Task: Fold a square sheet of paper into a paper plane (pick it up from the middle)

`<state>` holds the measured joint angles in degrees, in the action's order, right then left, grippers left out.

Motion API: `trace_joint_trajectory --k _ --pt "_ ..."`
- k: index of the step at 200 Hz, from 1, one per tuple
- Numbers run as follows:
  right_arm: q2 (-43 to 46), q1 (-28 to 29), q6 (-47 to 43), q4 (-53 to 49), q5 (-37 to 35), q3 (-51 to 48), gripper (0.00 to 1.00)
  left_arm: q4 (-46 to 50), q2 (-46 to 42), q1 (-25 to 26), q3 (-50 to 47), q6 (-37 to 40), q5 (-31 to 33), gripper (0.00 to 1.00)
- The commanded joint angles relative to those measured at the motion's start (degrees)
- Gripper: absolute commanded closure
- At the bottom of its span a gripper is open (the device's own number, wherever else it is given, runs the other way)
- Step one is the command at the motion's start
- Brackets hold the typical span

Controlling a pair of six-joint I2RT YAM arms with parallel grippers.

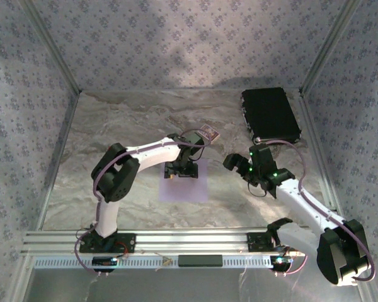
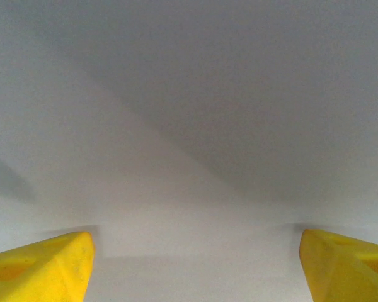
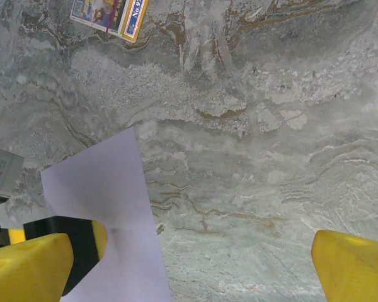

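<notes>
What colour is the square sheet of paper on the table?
Plain pale lilac; the square sheet of paper shows best in the right wrist view.

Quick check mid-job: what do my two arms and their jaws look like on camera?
Both the left arm and right arm have white links with black joint housings, each with a thin mauve-grey cable looping alongside. Small green lights glow on the right arm's wrist. The jaws are bright yellow wedges.
</notes>
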<state>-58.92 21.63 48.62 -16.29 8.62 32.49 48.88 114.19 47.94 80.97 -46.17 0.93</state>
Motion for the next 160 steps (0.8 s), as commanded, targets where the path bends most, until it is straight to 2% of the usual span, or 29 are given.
trace_joint_trajectory --k 1,87,129,148,160 --pt "-0.1 0.2 0.8 -0.1 0.1 -0.5 0.01 1.3 1.4 0.6 1.5 -0.3 0.7 0.15" --pt "-1.0 0.3 1.6 -1.5 -0.4 0.2 0.01 2.1 -0.3 0.6 2.0 0.2 2.5 0.12" --pt "-1.6 0.3 1.8 -0.9 -0.4 -0.3 0.01 -0.2 -1.0 0.6 1.6 0.5 1.1 0.09" --pt "-1.7 0.3 1.8 -0.9 -0.3 -0.3 0.01 -0.5 -0.9 0.6 1.8 1.0 0.3 0.07" --pt "-1.9 0.3 1.8 -0.9 -0.3 -0.3 0.01 -1.1 -1.5 0.7 1.6 0.9 0.0 0.02"
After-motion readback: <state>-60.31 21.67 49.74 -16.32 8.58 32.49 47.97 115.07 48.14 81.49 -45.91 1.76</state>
